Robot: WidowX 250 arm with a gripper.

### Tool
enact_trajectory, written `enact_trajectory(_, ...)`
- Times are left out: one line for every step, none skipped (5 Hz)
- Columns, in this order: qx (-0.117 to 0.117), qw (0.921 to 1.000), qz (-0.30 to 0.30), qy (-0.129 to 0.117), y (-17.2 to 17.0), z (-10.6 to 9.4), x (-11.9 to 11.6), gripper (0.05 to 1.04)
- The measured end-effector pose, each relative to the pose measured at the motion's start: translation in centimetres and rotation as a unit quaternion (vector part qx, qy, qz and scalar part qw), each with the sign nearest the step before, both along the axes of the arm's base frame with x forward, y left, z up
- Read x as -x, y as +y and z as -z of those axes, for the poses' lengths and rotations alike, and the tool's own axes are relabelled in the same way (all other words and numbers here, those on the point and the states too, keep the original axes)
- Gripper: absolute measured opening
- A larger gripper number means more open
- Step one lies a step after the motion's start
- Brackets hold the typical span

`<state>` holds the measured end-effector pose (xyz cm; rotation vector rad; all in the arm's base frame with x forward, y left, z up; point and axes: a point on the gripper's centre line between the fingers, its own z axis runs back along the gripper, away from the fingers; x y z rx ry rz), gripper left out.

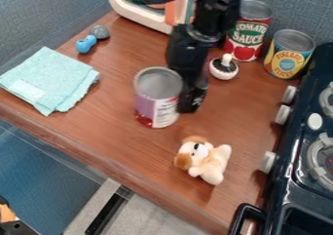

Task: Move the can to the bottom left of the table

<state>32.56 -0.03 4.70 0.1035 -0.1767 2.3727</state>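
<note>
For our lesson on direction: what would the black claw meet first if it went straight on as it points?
Probably the brown wooden tabletop, beside the round metal can with a purple-and-white label; the claw's exact height is unclear.

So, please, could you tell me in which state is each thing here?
Purple-and-red can, upright
Gripper, lowered beside that can
Red can, upright
Yellow-and-blue can, upright
Cloth, folded
Stuffed dog, lying down
White-knobbed toy, knob up
</note>
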Motion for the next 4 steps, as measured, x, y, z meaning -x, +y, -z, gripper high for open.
enact_trajectory(-0.018, 0.999, -0.037, 0.018, 2.3, 0.1, 2.4, 0.999)
enact_trajectory(-0.042, 0.9967, -0.062, 0.032, 3.5, -0.5, 4.1, 0.998)
enact_trajectory(-0.037, 0.9934, -0.097, 0.049, 5.1, -0.4, 5.5, 0.999)
enact_trajectory(-0.034, 0.9928, -0.1, 0.056, 5.1, -0.1, 6.0, 0.999)
